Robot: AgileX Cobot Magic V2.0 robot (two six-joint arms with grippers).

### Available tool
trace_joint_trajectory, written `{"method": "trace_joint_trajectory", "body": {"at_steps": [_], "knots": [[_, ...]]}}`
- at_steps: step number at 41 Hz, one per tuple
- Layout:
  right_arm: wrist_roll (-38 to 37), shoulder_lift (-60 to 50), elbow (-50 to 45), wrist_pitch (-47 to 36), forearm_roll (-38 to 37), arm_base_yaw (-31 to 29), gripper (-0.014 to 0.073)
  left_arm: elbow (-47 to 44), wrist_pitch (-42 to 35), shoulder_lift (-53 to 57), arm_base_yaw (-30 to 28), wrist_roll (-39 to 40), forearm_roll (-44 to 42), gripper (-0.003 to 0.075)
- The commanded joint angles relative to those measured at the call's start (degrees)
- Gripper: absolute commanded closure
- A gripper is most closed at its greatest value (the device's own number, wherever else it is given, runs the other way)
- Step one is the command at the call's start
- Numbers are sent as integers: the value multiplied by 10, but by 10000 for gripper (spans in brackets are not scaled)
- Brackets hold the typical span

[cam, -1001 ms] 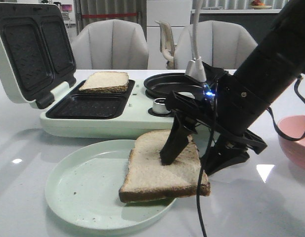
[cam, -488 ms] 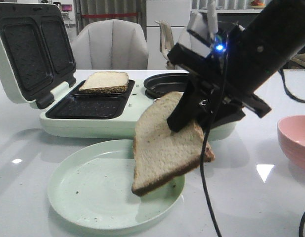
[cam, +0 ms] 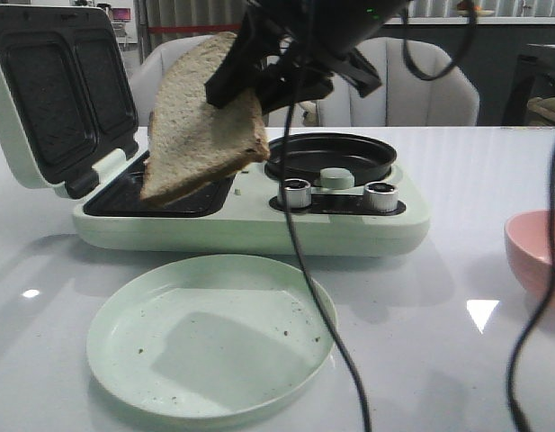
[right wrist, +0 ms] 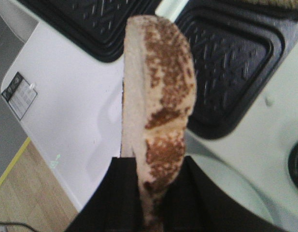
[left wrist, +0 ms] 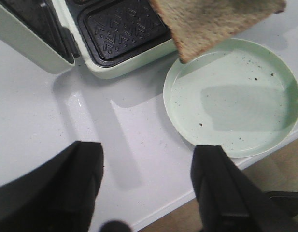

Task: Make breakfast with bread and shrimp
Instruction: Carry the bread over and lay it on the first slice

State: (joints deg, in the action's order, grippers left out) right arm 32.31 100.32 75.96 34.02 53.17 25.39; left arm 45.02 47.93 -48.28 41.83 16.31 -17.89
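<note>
1. Front view shows the right gripper clamped on a bread slice, which hangs tilted in the air above the sandwich maker.
2. The slice hangs over the maker's front cavity, well above the mint plate that sits in front of the maker.
3. The second slice is hidden here; no shrimp is visible in any view.
4. Right wrist view confirms both fingers pinch the slice's edge.
5. The left gripper hangs wide and empty beside the plate.
6. To place the bread well, I judge the slice should be levelled first, squared to the ribbed cavity walls, then lowered before release so that no corner rides the rim.
</note>
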Motion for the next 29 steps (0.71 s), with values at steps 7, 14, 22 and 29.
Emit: {"method": "trace_joint_trajectory", "body": {"at_steps": [7,14,22,29], "knots": [[8,94,160,-24,81,2,507,14,-35,2,4,2,-6,264],[8,165,228,-17,117,4,496,14,-35,2,4,2,-6,264],[8,213,264,-4,118,4,187,14,-35,2,4,2,-6,264],[8,224,265,-5,117,0,-20,14,-35,2,4,2,-6,264]]}}
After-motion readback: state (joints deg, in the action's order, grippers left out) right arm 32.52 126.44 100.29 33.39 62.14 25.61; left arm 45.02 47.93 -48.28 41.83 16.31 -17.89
